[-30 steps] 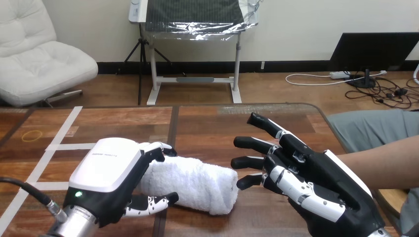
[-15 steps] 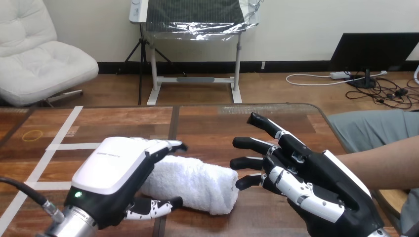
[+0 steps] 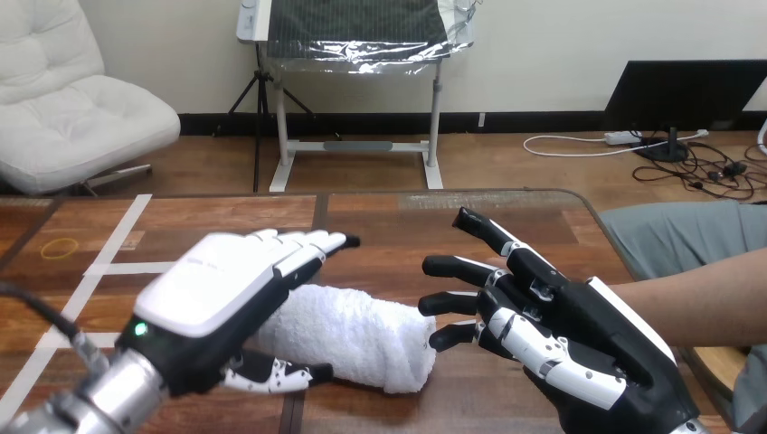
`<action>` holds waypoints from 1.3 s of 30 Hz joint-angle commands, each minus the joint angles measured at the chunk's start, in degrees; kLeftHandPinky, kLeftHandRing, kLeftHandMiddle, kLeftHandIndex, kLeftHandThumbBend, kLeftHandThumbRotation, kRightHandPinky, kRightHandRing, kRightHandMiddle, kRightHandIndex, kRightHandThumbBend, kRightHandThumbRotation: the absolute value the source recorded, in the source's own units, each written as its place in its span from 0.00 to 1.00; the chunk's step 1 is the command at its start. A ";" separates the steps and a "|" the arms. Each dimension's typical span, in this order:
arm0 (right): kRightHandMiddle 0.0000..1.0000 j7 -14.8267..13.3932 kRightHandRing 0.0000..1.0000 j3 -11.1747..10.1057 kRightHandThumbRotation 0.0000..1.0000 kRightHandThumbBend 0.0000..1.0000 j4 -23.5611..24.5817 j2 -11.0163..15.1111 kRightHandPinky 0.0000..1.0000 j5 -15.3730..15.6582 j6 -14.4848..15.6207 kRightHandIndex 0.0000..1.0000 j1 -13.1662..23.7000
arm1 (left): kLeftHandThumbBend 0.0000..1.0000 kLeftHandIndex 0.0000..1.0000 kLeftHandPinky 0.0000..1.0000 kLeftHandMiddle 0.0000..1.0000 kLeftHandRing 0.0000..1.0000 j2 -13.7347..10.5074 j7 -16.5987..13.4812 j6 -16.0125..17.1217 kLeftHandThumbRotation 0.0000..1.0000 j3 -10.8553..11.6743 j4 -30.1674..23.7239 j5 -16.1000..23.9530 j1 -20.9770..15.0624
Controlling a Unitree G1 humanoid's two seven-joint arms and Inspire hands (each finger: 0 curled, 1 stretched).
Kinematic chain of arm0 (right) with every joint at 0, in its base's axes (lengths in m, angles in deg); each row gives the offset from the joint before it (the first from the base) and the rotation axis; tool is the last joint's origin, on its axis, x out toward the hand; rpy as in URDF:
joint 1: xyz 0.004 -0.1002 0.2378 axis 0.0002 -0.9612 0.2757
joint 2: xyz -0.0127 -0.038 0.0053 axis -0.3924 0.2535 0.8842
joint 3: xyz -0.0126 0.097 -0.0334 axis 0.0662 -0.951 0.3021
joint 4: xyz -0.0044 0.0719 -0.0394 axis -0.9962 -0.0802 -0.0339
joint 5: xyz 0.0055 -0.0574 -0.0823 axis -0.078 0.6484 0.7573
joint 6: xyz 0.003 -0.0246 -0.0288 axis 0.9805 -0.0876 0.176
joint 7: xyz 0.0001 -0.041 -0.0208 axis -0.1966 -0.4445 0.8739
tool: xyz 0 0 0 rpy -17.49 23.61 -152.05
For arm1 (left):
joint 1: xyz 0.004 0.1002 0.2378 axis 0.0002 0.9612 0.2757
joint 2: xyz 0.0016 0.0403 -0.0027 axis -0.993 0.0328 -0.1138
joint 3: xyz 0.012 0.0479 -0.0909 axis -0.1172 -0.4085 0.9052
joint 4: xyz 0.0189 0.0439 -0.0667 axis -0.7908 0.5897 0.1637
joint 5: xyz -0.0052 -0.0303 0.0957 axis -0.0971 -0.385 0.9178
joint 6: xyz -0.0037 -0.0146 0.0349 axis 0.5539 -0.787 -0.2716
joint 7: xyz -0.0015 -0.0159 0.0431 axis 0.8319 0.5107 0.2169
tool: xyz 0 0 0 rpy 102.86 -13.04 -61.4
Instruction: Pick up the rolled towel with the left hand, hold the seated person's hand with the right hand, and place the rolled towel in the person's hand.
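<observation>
Found rolled white terry towel (image 3: 362, 336) lying on brown wooden table (image 3: 398, 226), mid near edge. Noted black-and-white left hand (image 3: 217, 289) over the roll's left end, fingers straight, thumb low at its near side, not clamped. Noted right hand (image 3: 579, 334) just right of the towel, fingers splayed apart. Saw person's forearm (image 3: 696, 303) behind it from the right edge; contact not discernible. Saw bare wood toward the far edge.
</observation>
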 commanded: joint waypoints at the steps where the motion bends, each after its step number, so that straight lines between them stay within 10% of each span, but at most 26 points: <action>1: 0.82 0.26 0.73 0.71 0.03 0.06 0.05 -0.34 0.60 0.66 -1.59 0.97 2.86 | 0.80 0.96 0.93 0.95 0.95 -2.09 2.15 1.11 0.30 0.94 1.06 -0.65 -6.13; 39: 0.82 -0.18 0.72 1.86 0.01 0.05 0.16 -1.21 0.56 2.09 -1.88 0.94 2.50 | 0.93 0.99 1.00 0.99 1.00 -1.68 11.07 2.61 0.33 -6.62 7.87 8.14 -19.58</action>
